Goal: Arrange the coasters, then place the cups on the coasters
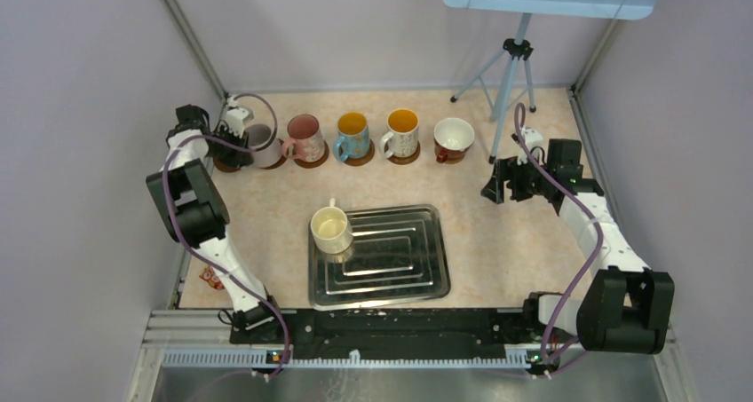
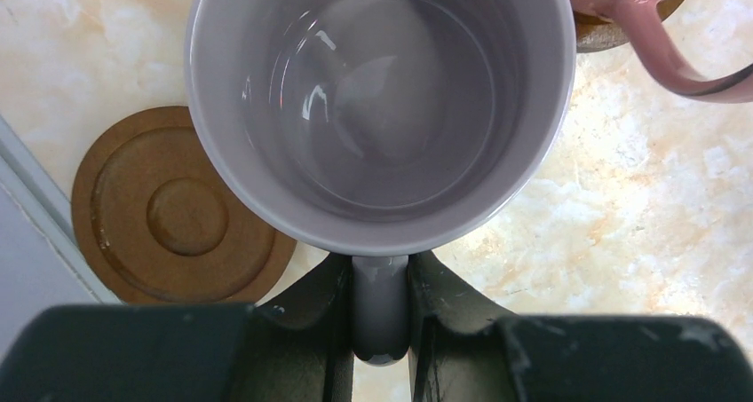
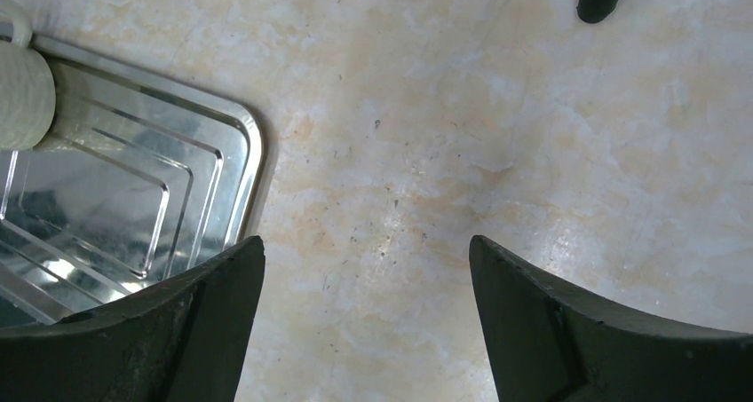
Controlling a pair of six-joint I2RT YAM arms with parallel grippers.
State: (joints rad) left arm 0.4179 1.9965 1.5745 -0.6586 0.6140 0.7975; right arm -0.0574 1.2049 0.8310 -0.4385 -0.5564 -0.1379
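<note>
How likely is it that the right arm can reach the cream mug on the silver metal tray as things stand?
Probably yes. The right pincer is open and empty. Only bare tabletop and the rectangular silver metal tray lie between it and the cream mug, which stands upright at the tray's far-left corner.

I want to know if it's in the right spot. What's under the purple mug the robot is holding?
A brown coaster pokes out from under the lilac mug, off to one side. The mug hides the rest, so whether it rests there cannot be told.
</note>
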